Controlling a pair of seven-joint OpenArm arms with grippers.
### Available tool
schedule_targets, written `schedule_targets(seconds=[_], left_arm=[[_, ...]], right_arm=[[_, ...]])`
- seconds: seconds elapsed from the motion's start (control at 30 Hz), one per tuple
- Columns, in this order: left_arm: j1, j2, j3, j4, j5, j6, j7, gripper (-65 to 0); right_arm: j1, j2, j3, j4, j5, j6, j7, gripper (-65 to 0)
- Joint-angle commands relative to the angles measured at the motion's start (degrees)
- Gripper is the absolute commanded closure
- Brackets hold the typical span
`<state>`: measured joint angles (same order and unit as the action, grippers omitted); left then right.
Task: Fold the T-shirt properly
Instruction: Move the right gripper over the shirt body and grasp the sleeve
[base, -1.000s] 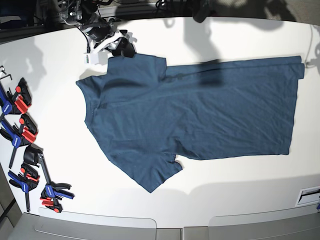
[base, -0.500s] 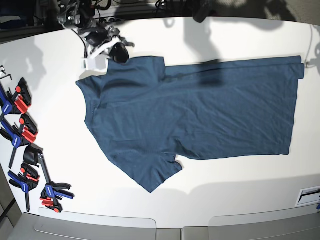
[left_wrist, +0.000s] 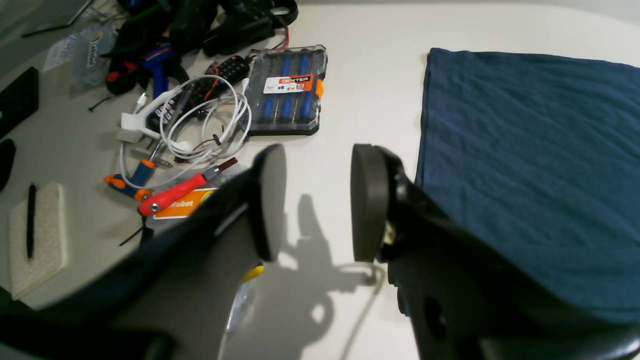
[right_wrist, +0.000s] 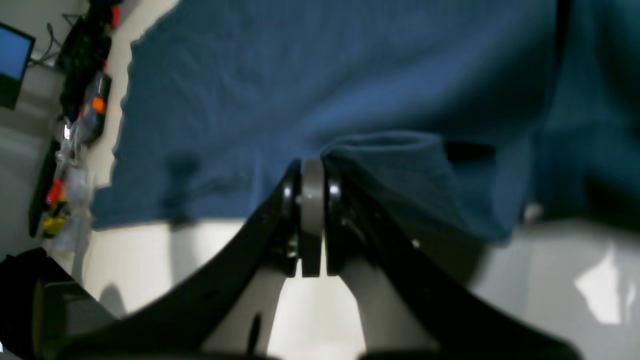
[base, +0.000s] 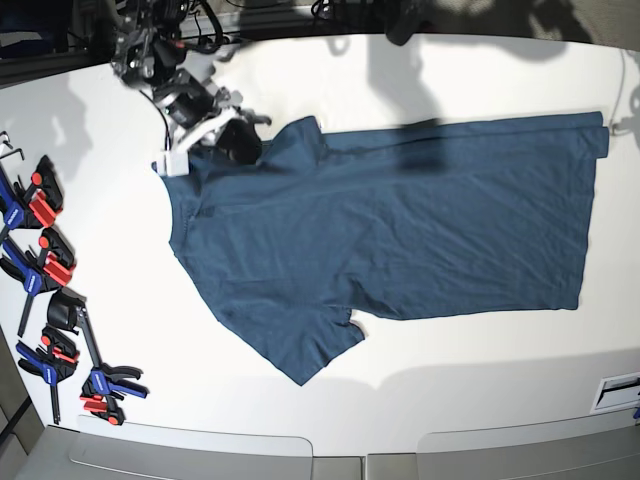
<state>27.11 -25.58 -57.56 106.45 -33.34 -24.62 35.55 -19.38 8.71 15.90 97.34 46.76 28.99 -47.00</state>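
Observation:
The dark navy-teal T-shirt (base: 400, 220) lies spread on the white table (base: 480, 370), collar to the left and hem to the right. My right gripper (base: 243, 146) is at the far sleeve near the collar. In the right wrist view its jaws (right_wrist: 312, 167) are pressed together with a raised fold of the T-shirt (right_wrist: 300, 75) at their tips. My left gripper (left_wrist: 315, 200) is open and empty, above bare table just beside the edge of the T-shirt (left_wrist: 525, 150). The left gripper is not in the base view.
Several red and blue clamps (base: 45, 270) lie along the left table edge. By the left gripper lie a screwdriver set (left_wrist: 290, 90), white cables (left_wrist: 200, 120) and a red screwdriver (left_wrist: 185, 192). A white label (base: 615, 390) sits at the front right edge.
My right gripper has moved from beyond the far sleeve toward the front and onto the shirt. The sleeve, flat before, is now bunched and drawn in at its tips.

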Motion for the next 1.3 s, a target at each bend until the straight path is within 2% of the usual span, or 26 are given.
schedule_targets(seconds=[0.0,0.27,0.73,0.97,1.0,1.07,1.13,1.2,1.27], left_arm=[[0.0,-1.2,-0.7,1.0,-0.7,0.0,-1.9,-20.3],[0.0,-1.2,-0.7,1.0,-0.8,0.0,-2.0,-20.3],[0.0,-1.2,-0.7,1.0,-0.8,0.0,-2.0,-20.3],[0.0,-1.2,-0.7,1.0,-0.7,0.0,-2.0,-20.3],[0.0,-1.2,-0.7,1.0,-0.7,0.0,-2.0,-20.3],[0.0,-1.2,-0.7,1.0,-0.8,0.0,-1.9,-20.3],[0.0,-1.2,-0.7,1.0,-0.7,0.0,-1.9,-20.3],[0.0,-1.2,-0.7,1.0,-0.7,0.0,-1.9,-20.3],[0.0,-1.2,-0.7,1.0,-0.8,0.0,-1.9,-20.3]], right_arm=[[1.4,0.4,0.2,0.9,1.2,0.8,1.2,0.0],[9.2,0.3,-3.1,0.9,-7.1,0.8,3.5,0.0],[14.6,0.3,-17.7,-1.3,-29.2,0.0,16.5,0.0],[17.2,0.3,-18.3,-4.1,-30.8,-0.1,21.3,0.0],[17.5,0.3,-18.3,-4.2,-30.8,-0.1,21.3,-1.1],[17.8,0.3,-18.3,-4.2,-30.8,-0.1,21.4,-13.3],[17.8,0.3,-18.3,-4.2,-30.8,-0.1,21.8,-22.1],[17.8,0.3,-18.3,-4.2,-30.8,-0.1,21.7,-25.5],[17.8,0.3,-18.3,-4.2,-30.8,-0.1,21.7,-25.5]])
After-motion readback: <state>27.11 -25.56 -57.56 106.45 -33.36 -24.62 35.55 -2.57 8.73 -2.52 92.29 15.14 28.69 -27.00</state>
